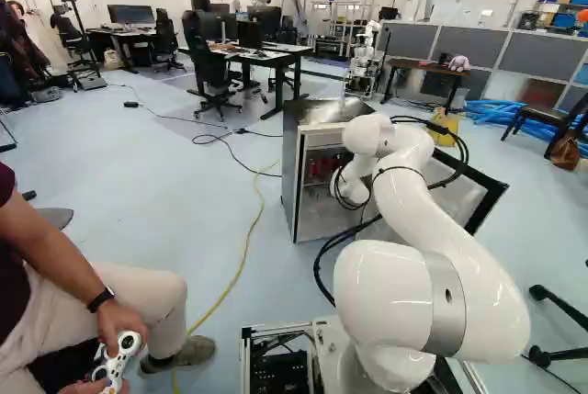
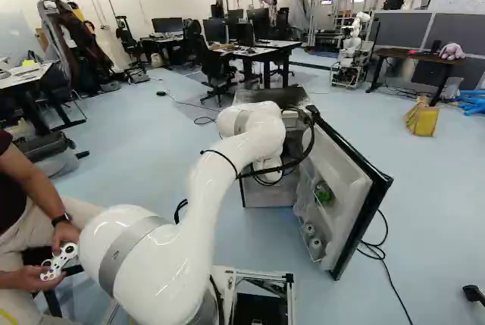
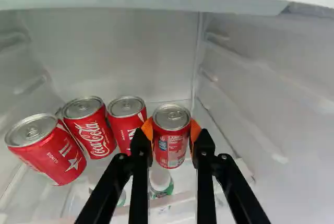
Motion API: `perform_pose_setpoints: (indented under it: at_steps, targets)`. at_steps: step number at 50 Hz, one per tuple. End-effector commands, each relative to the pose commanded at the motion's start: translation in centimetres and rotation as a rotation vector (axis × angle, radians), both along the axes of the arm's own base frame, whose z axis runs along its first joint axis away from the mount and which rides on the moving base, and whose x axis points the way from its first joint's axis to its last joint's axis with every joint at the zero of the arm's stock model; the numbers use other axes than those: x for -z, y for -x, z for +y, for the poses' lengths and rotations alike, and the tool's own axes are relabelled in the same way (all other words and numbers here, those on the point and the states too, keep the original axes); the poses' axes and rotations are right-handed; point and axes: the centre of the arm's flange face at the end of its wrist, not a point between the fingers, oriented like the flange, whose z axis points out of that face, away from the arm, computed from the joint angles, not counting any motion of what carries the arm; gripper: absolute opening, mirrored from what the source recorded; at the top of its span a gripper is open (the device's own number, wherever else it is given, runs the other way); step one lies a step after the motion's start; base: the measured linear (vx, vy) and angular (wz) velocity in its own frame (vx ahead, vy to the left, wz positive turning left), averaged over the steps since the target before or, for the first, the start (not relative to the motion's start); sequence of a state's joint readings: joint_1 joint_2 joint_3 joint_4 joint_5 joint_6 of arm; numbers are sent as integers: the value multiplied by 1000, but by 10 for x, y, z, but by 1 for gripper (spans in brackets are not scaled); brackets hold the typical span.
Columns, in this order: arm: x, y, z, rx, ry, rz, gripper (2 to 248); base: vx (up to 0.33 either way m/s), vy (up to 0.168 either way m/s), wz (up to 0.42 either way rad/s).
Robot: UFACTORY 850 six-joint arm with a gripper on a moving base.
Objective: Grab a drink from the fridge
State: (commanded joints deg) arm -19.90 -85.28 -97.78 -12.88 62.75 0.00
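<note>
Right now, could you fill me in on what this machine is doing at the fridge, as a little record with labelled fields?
fridge: door open
arm: reaching inside
gripper: shut on a red drink can, one orange pad on each side
other cans: three red ones, standing together beside the held can
held can lifted off its support: cannot tell
nearby: a seated person's hands hold a white controller
</note>
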Motion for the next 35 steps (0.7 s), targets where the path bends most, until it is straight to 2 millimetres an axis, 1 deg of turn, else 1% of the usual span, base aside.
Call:
perform_pose_setpoints:
  at_steps: [17, 35]
  targets:
    - [-6, 14, 2, 4, -10, 28, 88, 0, 0, 0]
    - [-16, 38, 6, 10, -27, 73, 88, 0, 0, 0]
